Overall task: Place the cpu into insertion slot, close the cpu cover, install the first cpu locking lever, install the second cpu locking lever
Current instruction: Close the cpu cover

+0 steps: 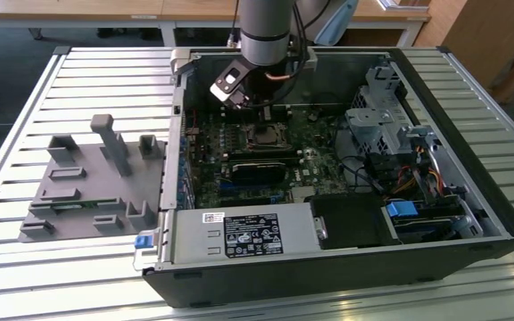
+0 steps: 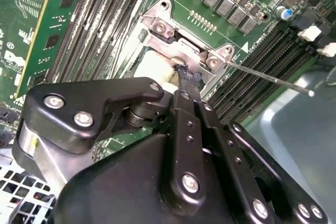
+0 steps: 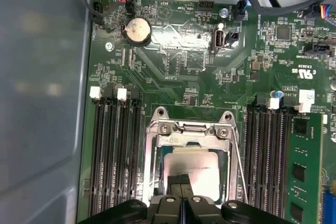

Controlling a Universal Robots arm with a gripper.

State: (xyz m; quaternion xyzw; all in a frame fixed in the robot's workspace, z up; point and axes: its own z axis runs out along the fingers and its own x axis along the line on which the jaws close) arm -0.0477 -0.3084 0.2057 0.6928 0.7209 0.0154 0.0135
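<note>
The cpu [image 3: 198,162] lies in the insertion slot [image 1: 264,136], its pale silvery face showing through the cut-out of the cpu cover [image 3: 188,134]. The cover's metal frame lies down flat over the chip. My gripper [image 3: 179,180] is shut, with its fingertips pressed together and nothing between them. The tips rest on or just above the chip's near edge, at the cover's opening [image 2: 169,39]. A thin locking lever [image 2: 273,80] sticks out from the socket's corner over the memory slots. Another wire lever [image 3: 239,156] runs along the socket's side. In the exterior view my gripper [image 1: 259,107] hangs just above the socket.
Black memory slots [image 3: 113,156] flank the socket, with a green memory stick [image 3: 307,166] beside it. A black card [image 1: 259,170], a power supply [image 1: 239,234] and a drive cage [image 1: 382,127] crowd the open case. A grey fixture [image 1: 96,180] sits on the slatted table.
</note>
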